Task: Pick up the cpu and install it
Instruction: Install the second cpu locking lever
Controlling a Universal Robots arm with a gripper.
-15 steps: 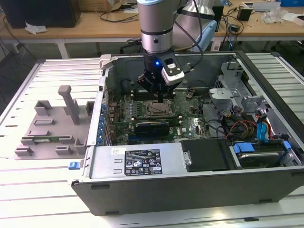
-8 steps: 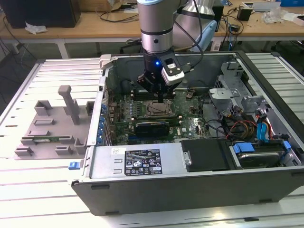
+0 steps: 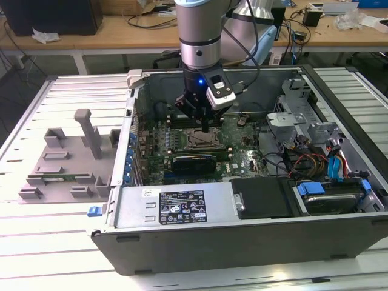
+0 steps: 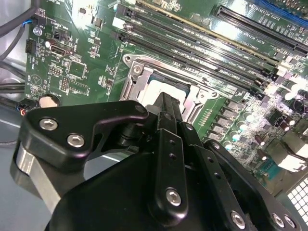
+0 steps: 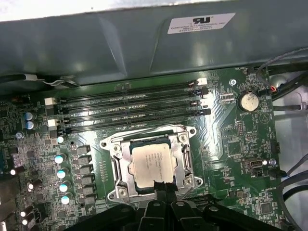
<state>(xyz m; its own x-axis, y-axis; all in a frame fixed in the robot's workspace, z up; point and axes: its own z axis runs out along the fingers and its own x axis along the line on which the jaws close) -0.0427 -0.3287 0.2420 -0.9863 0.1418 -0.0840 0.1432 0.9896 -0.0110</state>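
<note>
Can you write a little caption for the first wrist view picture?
Gripper tip meets the edge of the silver cpu, which sits in the motherboard socket.

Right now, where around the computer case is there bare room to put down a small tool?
Free: the slatted table in front of the grey holder tray, and the strip along the table's near edge before the case. Crowded: inside the case, where the gripper hangs over the chip in its socket, and cables fill the exterior view's right.

Bright, even light; board glare
</note>
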